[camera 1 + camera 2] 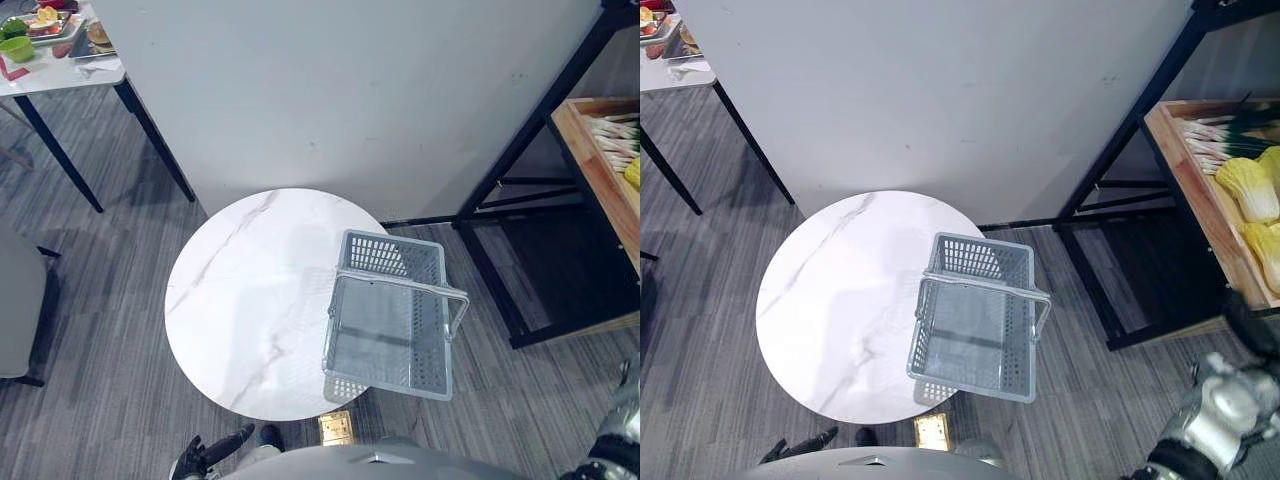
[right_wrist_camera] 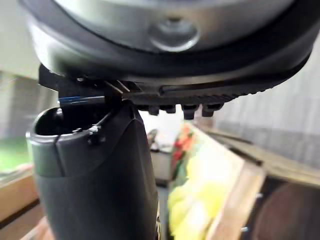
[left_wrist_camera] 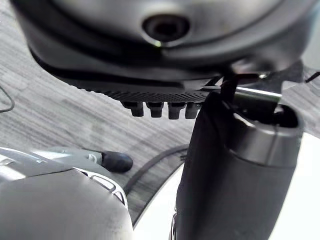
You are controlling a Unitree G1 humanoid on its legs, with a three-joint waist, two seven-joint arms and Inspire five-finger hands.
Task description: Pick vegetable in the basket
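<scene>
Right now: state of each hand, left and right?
Left hand: open, fingers relaxed, holding nothing.
Right hand: open, fingers relaxed, holding nothing.

Grey floor (image 1: 100,400), white wall (image 1: 350,90) — round marble table (image 1: 230,300), black rack (image 1: 510,150)

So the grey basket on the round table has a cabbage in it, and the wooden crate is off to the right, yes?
No: the grey basket on the round table is empty, as the right eye view shows. The wooden crate, off to the right, holds the cabbages.
</scene>
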